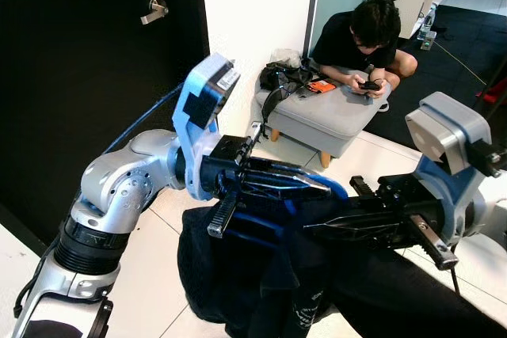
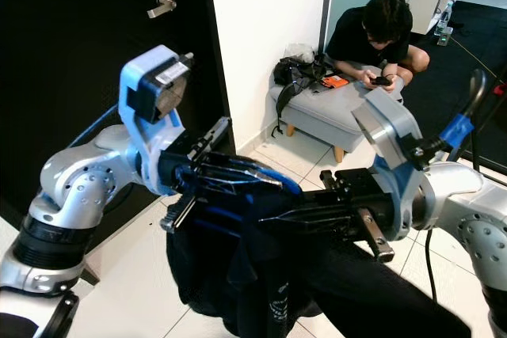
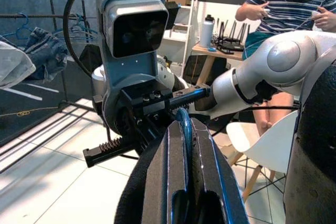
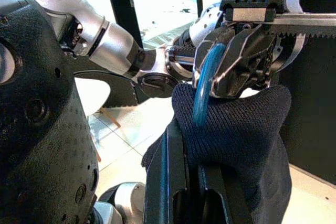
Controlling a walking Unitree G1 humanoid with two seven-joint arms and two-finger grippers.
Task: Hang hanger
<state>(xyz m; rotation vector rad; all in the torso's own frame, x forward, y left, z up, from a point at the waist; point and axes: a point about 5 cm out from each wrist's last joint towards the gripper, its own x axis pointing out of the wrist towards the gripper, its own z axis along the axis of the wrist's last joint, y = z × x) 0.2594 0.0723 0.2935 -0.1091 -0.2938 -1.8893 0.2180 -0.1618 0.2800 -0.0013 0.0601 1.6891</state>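
Note:
A blue hanger [image 1: 339, 189] carries a dark navy garment [image 1: 253, 275] that hangs in front of me at chest height. My left gripper [image 1: 321, 187] reaches in from the left and is shut on the hanger's blue bar [image 3: 184, 124]. From the right, my right gripper [image 1: 314, 232] is shut on a fold of the dark garment [image 4: 231, 124], right beside the blue hanger [image 4: 202, 87]. The two grippers reach past each other at the cloth. Most of the hanger is hidden under the garment.
A black door [image 1: 79, 77] with a silver handle [image 1: 154, 11] stands at left beside a white wall. A person [image 1: 368, 33] sits behind a grey ottoman [image 1: 317, 116]. The left wrist view shows a clothes rack [image 3: 31, 30] and a standing person [image 3: 294, 3].

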